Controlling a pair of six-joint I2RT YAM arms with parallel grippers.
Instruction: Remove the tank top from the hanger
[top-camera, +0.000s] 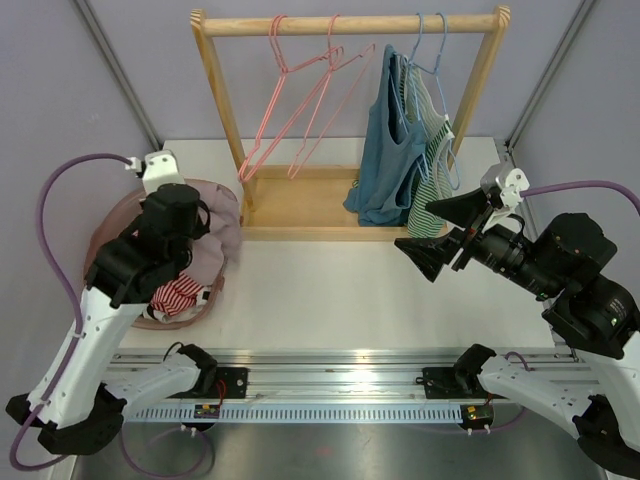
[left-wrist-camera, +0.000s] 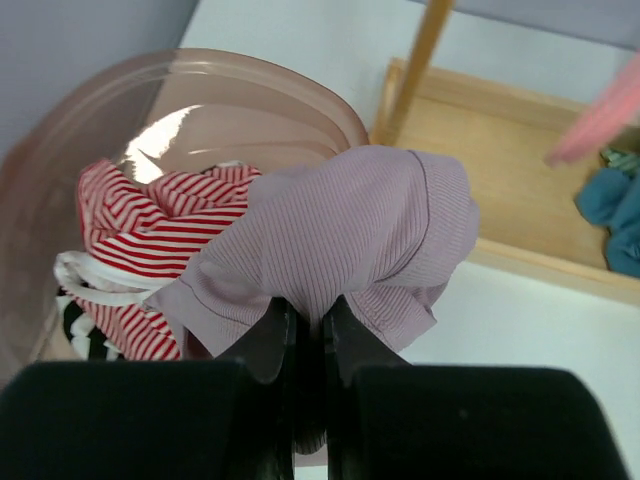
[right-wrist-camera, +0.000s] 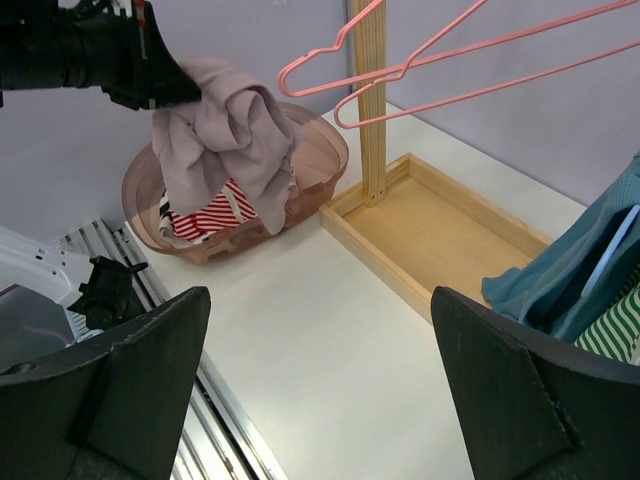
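A white counter (top-camera: 330, 300) carries a wooden rack (top-camera: 350, 24) at the back, and the two pink hangers (top-camera: 300, 90) on it are bare. The left hand (left-wrist-camera: 306, 312), pinched tight on a fold of the lilac tank top (left-wrist-camera: 340, 230), holds it bunched above the basket (left-wrist-camera: 250, 80), apparently to drop it onto the striped laundry. The right hand (top-camera: 415, 227) hangs spread wide, holding nothing, near the blue top (top-camera: 385, 150).

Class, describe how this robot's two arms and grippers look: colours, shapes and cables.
The left arm and right arm have white lower links and bulky black joints. A purple cable loops to each wrist, beside a white camera mount. The left gripper and right gripper have matte black, wedge-shaped fingers.
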